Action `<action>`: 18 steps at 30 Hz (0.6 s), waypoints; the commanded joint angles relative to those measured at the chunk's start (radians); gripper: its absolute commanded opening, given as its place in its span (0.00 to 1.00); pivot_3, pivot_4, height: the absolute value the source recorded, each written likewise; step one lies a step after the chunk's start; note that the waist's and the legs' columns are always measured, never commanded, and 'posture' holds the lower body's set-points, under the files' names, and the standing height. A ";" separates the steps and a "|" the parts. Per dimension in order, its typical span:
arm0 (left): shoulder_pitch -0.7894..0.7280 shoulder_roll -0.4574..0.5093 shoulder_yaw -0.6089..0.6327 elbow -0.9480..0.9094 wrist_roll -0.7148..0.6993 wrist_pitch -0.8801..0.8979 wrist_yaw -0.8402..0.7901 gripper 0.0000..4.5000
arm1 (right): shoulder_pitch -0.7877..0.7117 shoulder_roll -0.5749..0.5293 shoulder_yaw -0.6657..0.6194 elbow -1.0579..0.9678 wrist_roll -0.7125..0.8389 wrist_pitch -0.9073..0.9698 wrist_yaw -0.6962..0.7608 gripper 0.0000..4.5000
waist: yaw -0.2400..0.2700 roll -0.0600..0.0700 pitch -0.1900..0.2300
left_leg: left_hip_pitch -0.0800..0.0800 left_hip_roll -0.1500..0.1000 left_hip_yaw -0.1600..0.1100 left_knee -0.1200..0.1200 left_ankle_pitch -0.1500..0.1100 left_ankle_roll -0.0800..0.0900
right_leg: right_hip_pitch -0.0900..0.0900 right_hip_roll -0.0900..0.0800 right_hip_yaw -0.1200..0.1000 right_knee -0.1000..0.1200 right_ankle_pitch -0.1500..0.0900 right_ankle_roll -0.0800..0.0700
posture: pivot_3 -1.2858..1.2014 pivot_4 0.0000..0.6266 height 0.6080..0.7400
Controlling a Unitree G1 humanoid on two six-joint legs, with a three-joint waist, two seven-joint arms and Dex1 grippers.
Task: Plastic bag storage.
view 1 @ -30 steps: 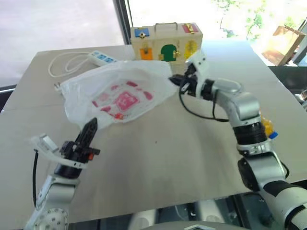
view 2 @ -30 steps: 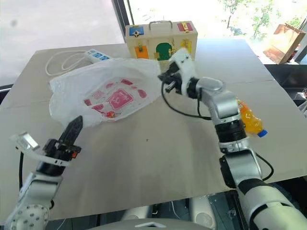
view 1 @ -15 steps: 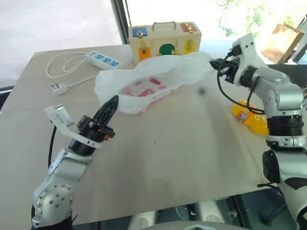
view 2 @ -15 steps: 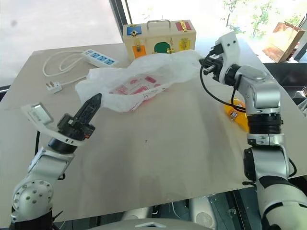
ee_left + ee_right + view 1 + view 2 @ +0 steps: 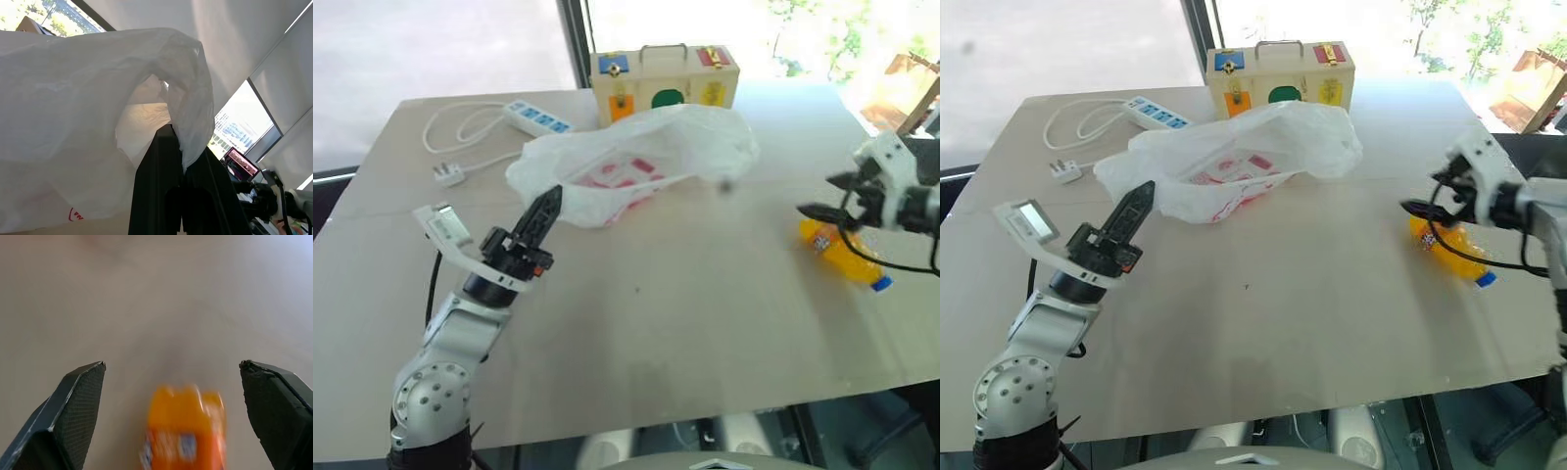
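Observation:
The plastic bag (image 5: 636, 157), crinkled translucent white film with red print, lies on the table in front of the wooden toy box (image 5: 666, 80), its near left edge held up by my left gripper. My left gripper (image 5: 551, 199) is shut and points up at the bag's near left edge. In the left wrist view its tip (image 5: 167, 128) sits at the bag's (image 5: 73, 98) open rim, and film is pinched between the fingers. At the table's right side, my right gripper (image 5: 822, 194) stands wide open and empty just over an orange bottle (image 5: 842, 252). That bottle (image 5: 186, 431) lies below the spread fingers (image 5: 78, 401).
A white power strip (image 5: 538, 117) with its coiled cable and plug (image 5: 450, 174) lies at the back left of the pale table (image 5: 685, 323). The toy box stands at the back edge. A brown paper bag (image 5: 1528, 88) sits beyond the table's right corner.
My right gripper dragged the bag to the right, let it go, swung far right and opened over the orange bottle. My left gripper rose with the bag's edge.

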 commanded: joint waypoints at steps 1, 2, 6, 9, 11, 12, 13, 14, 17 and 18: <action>0.004 -0.011 -0.001 -0.041 -0.005 -0.013 0.001 0.00 | 0.052 -0.024 -0.055 -0.034 0.033 0.072 -0.004 0.99 | -0.004 0.000 0.000 | 0.000 0.000 0.000 0.000 0.000 0.000 | 0.000 0.000 0.001 0.000 0.000 0.000 | 0.52 0.24 0.99; 0.005 -0.014 -0.002 -0.041 -0.002 -0.014 0.001 0.00 | 0.069 -0.022 -0.057 -0.044 0.039 0.096 -0.013 0.99 | -0.005 0.000 0.000 | 0.001 0.001 0.001 0.000 0.000 0.000 | 0.000 0.001 0.001 0.001 0.000 0.000 | 0.52 0.24 0.99; 0.003 -0.028 -0.013 -0.042 0.010 -0.015 0.002 0.00 | 0.112 0.000 -0.048 -0.032 0.027 0.137 -0.074 0.99 | -0.005 0.000 0.000 | 0.001 0.001 0.001 0.001 0.000 0.000 | 0.001 0.001 0.001 0.001 0.000 0.000 | 0.52 0.24 0.99; -0.004 -0.034 -0.017 -0.037 0.016 -0.016 0.002 0.00 | 0.134 0.023 -0.032 -0.010 0.029 0.149 -0.091 0.99 | -0.003 0.000 0.000 | 0.001 0.000 0.001 0.002 0.000 0.000 | 0.001 0.001 0.001 0.001 0.001 0.001 | 0.52 0.24 0.99; -0.007 -0.036 -0.018 -0.034 0.021 -0.017 0.001 0.00 | 0.150 0.035 -0.024 -0.011 0.035 0.147 -0.088 0.99 | 0.000 0.000 0.000 | 0.001 0.000 0.001 0.002 0.000 0.000 | 0.001 0.001 0.001 0.001 0.001 0.002 | 0.52 0.24 0.99; -0.008 -0.037 -0.018 -0.031 0.024 -0.018 0.000 0.00 | 0.153 0.040 -0.022 -0.015 0.040 0.147 -0.086 0.99 | 0.001 0.000 0.000 | 0.000 0.000 0.001 0.002 0.000 0.000 | 0.001 0.001 0.000 0.001 0.001 0.002 | 0.52 0.24 0.99; -0.008 -0.038 -0.018 -0.029 0.027 -0.019 -0.001 0.00 | 0.152 0.045 -0.020 -0.017 0.039 0.143 -0.088 0.99 | 0.001 0.000 0.000 | 0.000 0.000 0.001 0.002 0.000 0.000 | 0.001 0.001 0.000 0.001 0.001 0.002 | 0.52 0.24 0.99; -0.008 -0.041 -0.018 -0.029 0.030 -0.020 -0.001 0.00 | 0.151 0.049 -0.019 -0.018 0.037 0.139 -0.091 0.99 | 0.001 0.000 0.000 | 0.000 0.000 0.001 0.002 0.000 0.000 | 0.001 0.001 0.001 0.001 0.001 0.002 | 0.52 0.24 0.99; -0.001 -0.051 -0.022 -0.034 0.039 -0.024 0.001 0.00 | 0.143 0.055 -0.009 -0.024 0.032 0.123 -0.089 0.67 | 0.002 0.000 0.000 | 0.001 0.000 0.001 0.002 0.000 0.000 | 0.001 0.001 0.001 0.001 0.001 0.002 | 0.52 0.24 0.99; 0.001 -0.054 -0.023 -0.036 0.042 -0.025 0.001 0.00 | 0.134 0.058 -0.004 -0.029 0.032 0.119 -0.090 0.58 | 0.002 0.000 0.000 | 0.001 0.000 0.001 0.003 0.000 0.000 | 0.001 0.001 0.000 0.000 0.001 0.002 | 0.52 0.24 0.99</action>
